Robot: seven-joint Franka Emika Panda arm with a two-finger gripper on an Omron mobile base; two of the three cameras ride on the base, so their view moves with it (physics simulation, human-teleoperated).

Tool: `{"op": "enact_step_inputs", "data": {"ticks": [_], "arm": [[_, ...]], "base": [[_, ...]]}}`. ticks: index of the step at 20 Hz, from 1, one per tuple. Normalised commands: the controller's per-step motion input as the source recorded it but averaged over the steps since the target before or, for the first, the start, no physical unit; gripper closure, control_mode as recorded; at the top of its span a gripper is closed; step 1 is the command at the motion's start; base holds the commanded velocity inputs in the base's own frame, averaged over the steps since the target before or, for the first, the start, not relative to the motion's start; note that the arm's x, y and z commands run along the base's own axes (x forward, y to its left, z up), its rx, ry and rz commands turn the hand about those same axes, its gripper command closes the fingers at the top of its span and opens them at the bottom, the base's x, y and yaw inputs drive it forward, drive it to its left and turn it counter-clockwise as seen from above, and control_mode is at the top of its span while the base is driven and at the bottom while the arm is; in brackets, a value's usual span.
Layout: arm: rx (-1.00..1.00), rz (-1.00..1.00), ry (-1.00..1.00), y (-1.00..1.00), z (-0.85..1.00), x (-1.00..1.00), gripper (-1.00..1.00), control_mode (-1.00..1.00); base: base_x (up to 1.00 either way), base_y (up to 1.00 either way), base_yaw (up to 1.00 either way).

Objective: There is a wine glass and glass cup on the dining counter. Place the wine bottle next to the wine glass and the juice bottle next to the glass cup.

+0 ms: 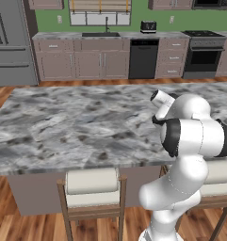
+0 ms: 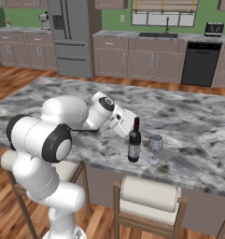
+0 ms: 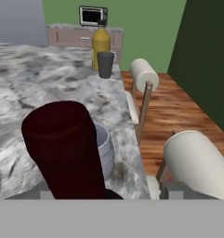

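The wine bottle (image 2: 134,142), dark with a red neck capsule, stands upright on the dining counter (image 2: 188,116) near its front edge. The clear wine glass (image 2: 155,147) stands just to its right, a small gap apart. My gripper (image 2: 130,125) is at the bottle's neck, coming from the left; its fingers are hidden, so I cannot tell how the jaws stand. In the hand view the red capsule (image 3: 64,148) looms close, with the wine glass (image 3: 105,149) behind it. Farther along the counter edge the yellow-orange juice bottle (image 3: 101,45) stands right behind the grey glass cup (image 3: 105,64).
Cushioned stools (image 2: 151,196) line the counter's front edge, with another stool (image 3: 144,74) nearer the cup. My own arm (image 1: 190,132) blocks the right part of the left base view. A toaster oven (image 3: 93,16) sits on a far worktop.
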Motion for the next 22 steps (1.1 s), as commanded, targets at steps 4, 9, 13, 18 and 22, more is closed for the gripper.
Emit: {"op": "enact_step_inputs", "data": {"ticks": [4,9,13,18,22], "arm": [[0.0,0.0,0.0,0.01,-0.09,-0.01,-1.0,-1.0],[0.0,0.0,0.0,0.03,-0.05,0.0,-1.0,-1.0],[0.0,0.0,0.0,0.05,0.0,-0.02,-1.0,-1.0],[0.0,0.0,0.0,0.05,0.0,-0.09,-1.0,-1.0],[0.0,0.0,0.0,0.03,0.0,-0.12,-1.0,-1.0]], "base": [[0.0,0.0,0.0],[0.0,0.0,0.0],[0.0,0.0,0.0],[0.0,0.0,0.0],[0.0,0.0,0.0]]}}
